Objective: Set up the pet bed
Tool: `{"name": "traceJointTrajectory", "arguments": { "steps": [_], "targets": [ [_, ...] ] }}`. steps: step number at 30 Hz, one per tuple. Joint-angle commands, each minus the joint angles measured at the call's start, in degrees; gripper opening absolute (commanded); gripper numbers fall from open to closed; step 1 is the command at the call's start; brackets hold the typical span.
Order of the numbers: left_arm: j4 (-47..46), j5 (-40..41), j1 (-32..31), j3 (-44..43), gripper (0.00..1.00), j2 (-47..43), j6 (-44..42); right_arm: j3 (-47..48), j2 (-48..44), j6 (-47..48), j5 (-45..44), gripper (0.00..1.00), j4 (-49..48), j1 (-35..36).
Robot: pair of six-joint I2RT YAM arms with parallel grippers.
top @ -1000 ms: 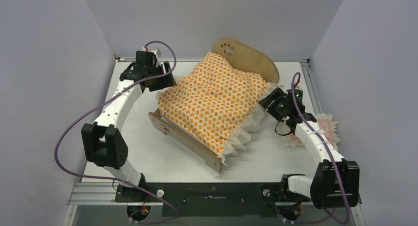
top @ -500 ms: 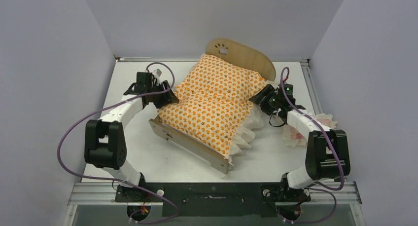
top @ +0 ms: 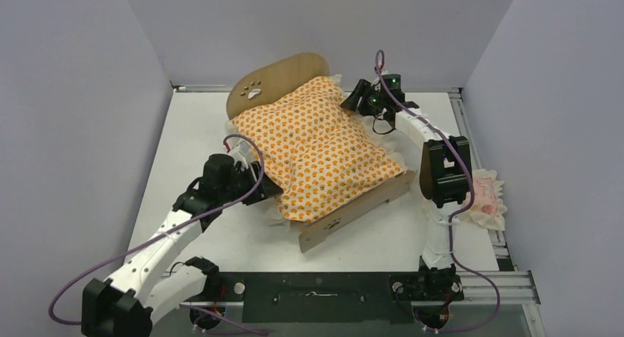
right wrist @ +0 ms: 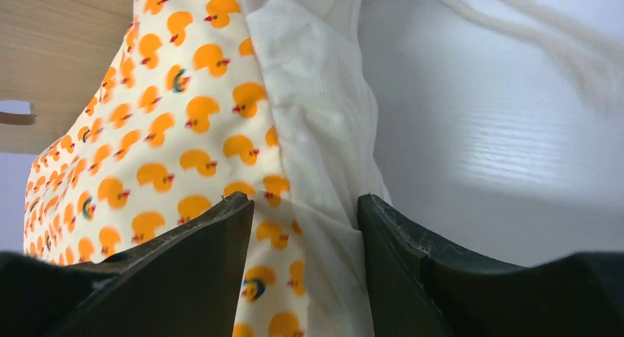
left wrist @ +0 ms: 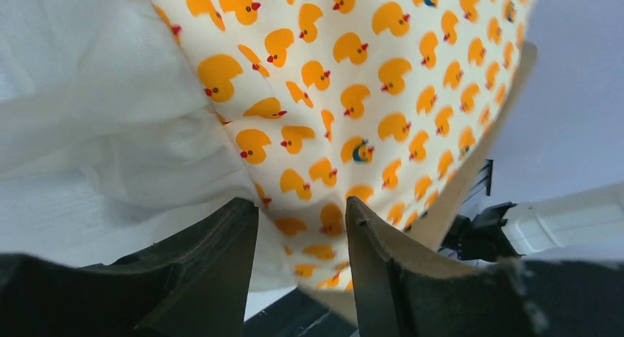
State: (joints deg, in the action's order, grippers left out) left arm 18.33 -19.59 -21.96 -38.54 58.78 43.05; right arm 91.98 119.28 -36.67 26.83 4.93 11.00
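Pet bed (top: pixel 353 208) has swung round (wrist views show duck-print mattress (left wrist: pixel 383 94))
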Motion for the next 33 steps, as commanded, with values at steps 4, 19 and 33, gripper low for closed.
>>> {"name": "traceJointTrajectory", "arguments": {
  "steps": [4, 19, 33],
  "targets": [
    [16.17, 13.45, -0.77, -5.28, 0.6, -13.81, 0.19, 6.49, -4.99, 7.41, 4.23, 0.57, 9.22, -4.51],
    [15.53, 28.42, 10.69, -37.5, 0.72, 11.59, -24.0, -33.55, -56.01, 4.19, -11.99, 0.63, 22.19, -10.58],
    [-2.13, 21.59, 14.55, -58.92, 0.8, 37.91, -42.71, -53.01, -75.24, -12.81, -3.77, 0.63, 19.04, -6.14]
  ]
}}
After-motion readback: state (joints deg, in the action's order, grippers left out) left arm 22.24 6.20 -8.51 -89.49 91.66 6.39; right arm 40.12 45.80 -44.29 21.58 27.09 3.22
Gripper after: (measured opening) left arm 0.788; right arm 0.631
